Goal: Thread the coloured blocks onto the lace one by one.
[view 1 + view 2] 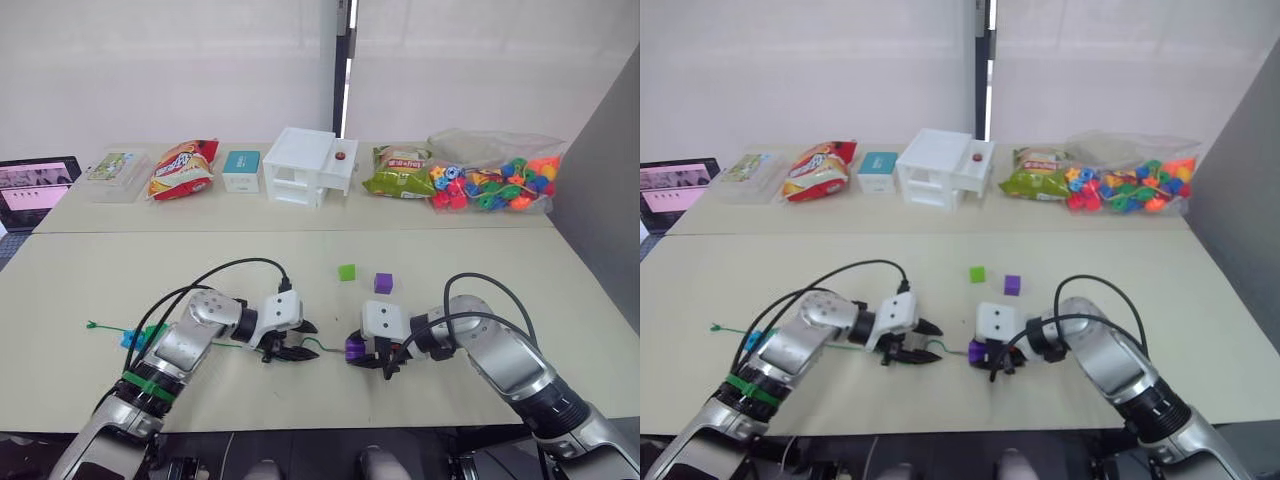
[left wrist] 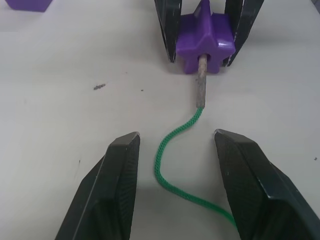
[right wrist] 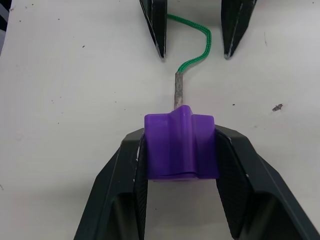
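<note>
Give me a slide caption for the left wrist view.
Open left gripper beside the lace, its tip in a purple block.

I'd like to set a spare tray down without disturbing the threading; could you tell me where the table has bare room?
The near table is bare right of the loose purple block. It is crowded between the left pincer and right pincer, where the lace runs, and along the back row.

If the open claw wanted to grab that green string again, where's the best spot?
Probably on the stiff brownish tip, just behind the purple block, coming from above with fingers either side. It sits straight and rigid in the block's hole, while the green cord behind it curves limply.
</note>
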`<action>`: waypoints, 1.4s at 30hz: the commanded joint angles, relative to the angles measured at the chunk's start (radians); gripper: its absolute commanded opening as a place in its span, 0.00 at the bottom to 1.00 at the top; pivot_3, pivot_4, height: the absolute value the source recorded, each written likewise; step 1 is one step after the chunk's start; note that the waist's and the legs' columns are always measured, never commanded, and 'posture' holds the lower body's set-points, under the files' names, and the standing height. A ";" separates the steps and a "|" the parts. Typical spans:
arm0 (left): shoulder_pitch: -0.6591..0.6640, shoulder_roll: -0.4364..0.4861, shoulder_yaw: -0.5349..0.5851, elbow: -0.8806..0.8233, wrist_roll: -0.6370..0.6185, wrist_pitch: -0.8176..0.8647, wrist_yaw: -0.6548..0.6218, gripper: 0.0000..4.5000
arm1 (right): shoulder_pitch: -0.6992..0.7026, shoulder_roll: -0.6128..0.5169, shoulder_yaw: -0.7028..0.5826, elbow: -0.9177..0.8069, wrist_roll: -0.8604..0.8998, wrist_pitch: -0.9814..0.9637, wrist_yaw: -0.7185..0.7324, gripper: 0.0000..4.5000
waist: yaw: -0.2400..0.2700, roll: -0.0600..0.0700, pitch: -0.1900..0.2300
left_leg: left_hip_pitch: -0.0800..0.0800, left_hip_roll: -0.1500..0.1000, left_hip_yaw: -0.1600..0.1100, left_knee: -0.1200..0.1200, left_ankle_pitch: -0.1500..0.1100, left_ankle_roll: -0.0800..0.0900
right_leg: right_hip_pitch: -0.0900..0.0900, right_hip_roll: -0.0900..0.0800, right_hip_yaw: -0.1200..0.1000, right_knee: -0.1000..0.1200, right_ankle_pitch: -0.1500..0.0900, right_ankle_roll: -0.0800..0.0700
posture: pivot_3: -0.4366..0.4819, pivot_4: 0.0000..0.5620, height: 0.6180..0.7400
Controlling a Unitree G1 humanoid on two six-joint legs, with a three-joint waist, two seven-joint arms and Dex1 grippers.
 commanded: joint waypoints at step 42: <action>-0.009 -0.080 -0.011 -0.209 -0.036 0.254 0.005 0.41 | 0.013 -0.003 -0.030 -0.044 0.009 0.031 -0.059 0.41 | -0.002 0.000 0.000 | 0.000 0.000 0.000 0.000 0.000 0.000 | 0.000 0.000 0.000 0.000 0.000 0.000 | 0.48 0.27 1.00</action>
